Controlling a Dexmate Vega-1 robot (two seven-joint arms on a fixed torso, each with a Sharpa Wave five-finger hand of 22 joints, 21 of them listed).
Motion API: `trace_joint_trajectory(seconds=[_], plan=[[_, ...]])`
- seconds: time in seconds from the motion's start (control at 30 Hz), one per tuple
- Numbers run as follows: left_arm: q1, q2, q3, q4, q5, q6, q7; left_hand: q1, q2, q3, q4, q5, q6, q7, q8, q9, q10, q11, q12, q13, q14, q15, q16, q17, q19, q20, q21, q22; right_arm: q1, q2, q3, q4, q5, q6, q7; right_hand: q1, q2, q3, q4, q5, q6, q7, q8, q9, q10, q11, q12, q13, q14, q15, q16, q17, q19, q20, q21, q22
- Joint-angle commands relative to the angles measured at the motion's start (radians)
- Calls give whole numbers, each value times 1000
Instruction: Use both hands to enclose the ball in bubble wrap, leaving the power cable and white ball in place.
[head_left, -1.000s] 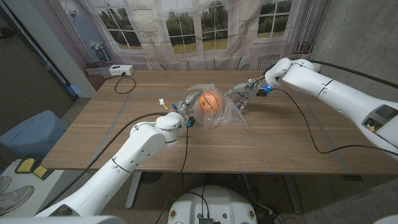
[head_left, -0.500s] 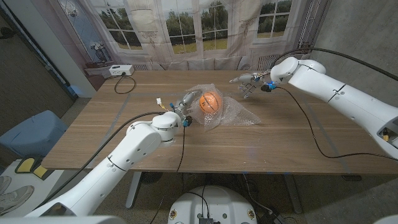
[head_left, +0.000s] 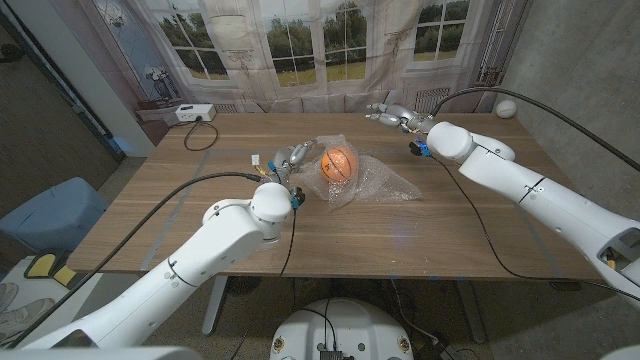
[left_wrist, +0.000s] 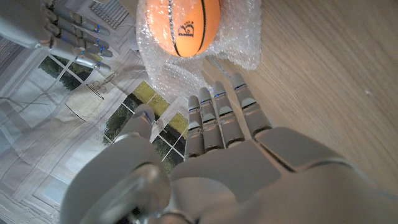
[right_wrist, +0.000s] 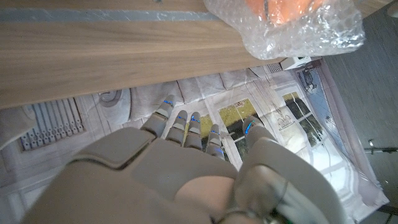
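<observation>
Lifted off the bubble wrap (head_left: 372, 180), right hand (head_left: 388, 113) spreads empty; left hand (head_left: 288, 160), fingers apart, beside the ball (head_left: 338, 163).

Your right hand (head_left: 388, 113) has let go of the bubble wrap (head_left: 372, 180) and pulled back toward the table's far edge, fingers apart. The wrap's right flap now lies flat on the table (head_left: 450, 230).
</observation>
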Motion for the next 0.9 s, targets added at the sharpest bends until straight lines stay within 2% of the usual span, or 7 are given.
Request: trace_joint_trajectory(seconds=[0.03, 0.2, 0.27, 0.4, 0.6, 0.73, 0.9], plan=[[-74, -54, 187, 15, 542, 361, 161, 35, -15, -3, -1, -1, -39, -26, -27, 6, -12, -11, -3, 17, 30, -19, 23, 27, 45, 0, 24, 9, -43, 61, 15, 69, -110, 214, -114, 2, -9, -5, -5, -3, 10, 1, -3, 3, -2, -1, 1, 1, -3, 0, -1, -2, -4, 3, 1, 3], [-49, -115, 150, 43, 598, 384, 160, 41, -39, -24, 10, -5, -103, -30, -58, 8, -59, 6, -23, 28, -16, -13, 15, 41, 19, 9, 18, 12, -64, 74, 9, 43, -199, 193, -167, 19, -27, -7, -25, -4, 38, 5, 1, 3, 23, 1, 10, -1, 9, -6, 6, -10, -2, 4, 11, 2], [-24, -126, 97, 37, 575, 349, 124, 38, -47, -33, 15, -6, -119, -12, -63, 8, -49, 17, -20, 32, -8, -11, 21, 45, 43, 15, 29, 13, -68, 76, 7, 42, -213, 199, -167, 20, -40, -12, -31, -5, 44, 8, 1, 2, 29, -3, 11, -1, 15, -1, 9, -12, 2, 10, 14, 2], [29, -136, -37, 34, 467, 230, 7, 29, -86, -48, 17, -10, -121, 64, -62, 7, -18, 43, -16, 33, 22, 2, 18, 29, 127, 12, 64, 11, -70, 83, 8, 45, -231, 220, -166, 24, -53, -17, -40, -6, 54, 11, 2, 2, 37, -2, 14, -2, 23, 1, 11, -15, 7, 15, 18, 2], [73, -174, -182, 66, 304, 82, -126, 28, -114, -55, 19, -15, -74, 109, -48, 4, 52, 55, -5, 26, 98, -2, 27, 10, 209, -4, 95, 5, -66, 88, 22, 68, -213, 277, -146, 30, -65, -21, -50, -7, 58, 18, -1, 3, 45, 4, 15, -2, 31, 10, 14, -17, 12, 31, 21, 2], [76, -189, -240, 117, 214, 0, -186, 50, -108, -43, 15, -11, -33, 127, -39, 4, 84, 64, -2, 21, 139, 4, 31, 2, 245, -16, 108, 2, -64, 91, 27, 74, -213, 289, -133, 32, -71, -23, -55, -8, 61, 20, -2, 3, 51, 5, 16, -2, 38, 12, 16, -18, 15, 38, 23, 2], [51, -193, -272, 169, 121, -39, -242, 96, -96, -19, 6, -7, 12, 117, -31, 4, 128, 39, 4, 16, 187, -24, 35, -2, 261, -35, 115, 0, -55, 95, 30, 96, -205, 317, -114, 33, -75, -26, -59, -8, 64, 22, -3, 3, 54, 7, 16, -2, 40, 12, 16, -19, 16, 44, 24, 2]])
